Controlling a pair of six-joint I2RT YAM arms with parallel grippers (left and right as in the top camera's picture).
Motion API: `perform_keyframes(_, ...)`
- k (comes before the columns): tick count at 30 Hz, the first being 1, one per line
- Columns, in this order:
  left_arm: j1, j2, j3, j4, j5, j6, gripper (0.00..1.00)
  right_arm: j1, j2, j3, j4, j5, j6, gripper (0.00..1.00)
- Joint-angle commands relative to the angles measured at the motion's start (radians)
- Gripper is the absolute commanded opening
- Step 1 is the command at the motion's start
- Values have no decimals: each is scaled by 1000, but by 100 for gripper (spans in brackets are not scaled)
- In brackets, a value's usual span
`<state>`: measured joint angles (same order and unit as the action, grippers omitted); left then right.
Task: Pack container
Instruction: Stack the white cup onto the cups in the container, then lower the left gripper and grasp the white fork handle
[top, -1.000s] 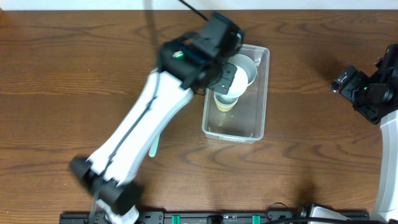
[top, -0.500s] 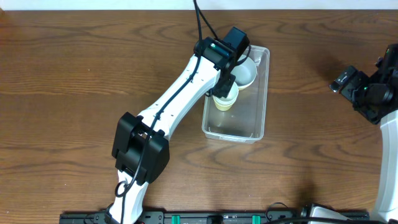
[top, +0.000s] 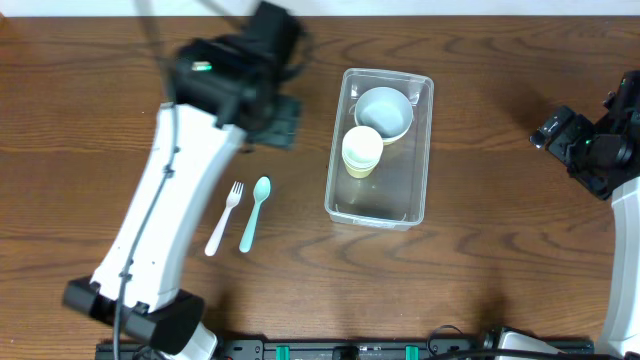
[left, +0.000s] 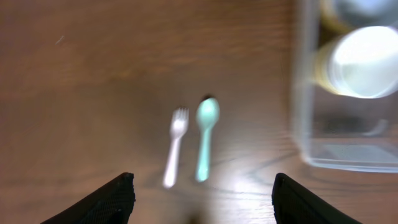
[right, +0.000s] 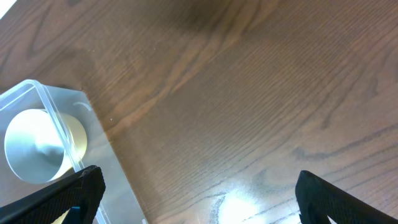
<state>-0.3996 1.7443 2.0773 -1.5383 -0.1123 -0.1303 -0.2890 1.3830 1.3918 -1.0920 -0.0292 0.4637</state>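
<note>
Right of centre on the wooden table (top: 520, 260) stands the large clear plastic rectangular container (top: 385, 205), already holding one pale blue round bowl (top: 383, 113) and a stack of cream cups (top: 362, 150). One white fork (top: 224, 220) and one teal spoon (top: 254, 212) lie to its left, not yet packed, I judge. Both the left fingers (left: 115, 199) and the right fingers (right: 74, 193) stand wide apart, empty.

left arm (top: 165, 200): white links, black joints, black cable | right arm (top: 590, 150): black wrist, white link
</note>
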Motion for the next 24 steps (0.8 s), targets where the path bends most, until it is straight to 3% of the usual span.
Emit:
perform_keyframes(1,66,53,-126,-8,-12,-1,71,-5,-6,1,-1,3,11,99)
perform_keyframes(9,157,53,-606,213,-4,6,66,-5,-6,1,-1,3,11,99)
perform_keyframes(12,178,53,-750,293,-3,15,57,-5,-6,1,-1,3,11,99)
perform_keyframes(14,194,53,-825,338,17,55,52,-5,-6,1,-1,3,11,99)
perform_keyframes(24,233,53,-1053,640,106,112,54,-5,-6,1,-1,3,11,99)
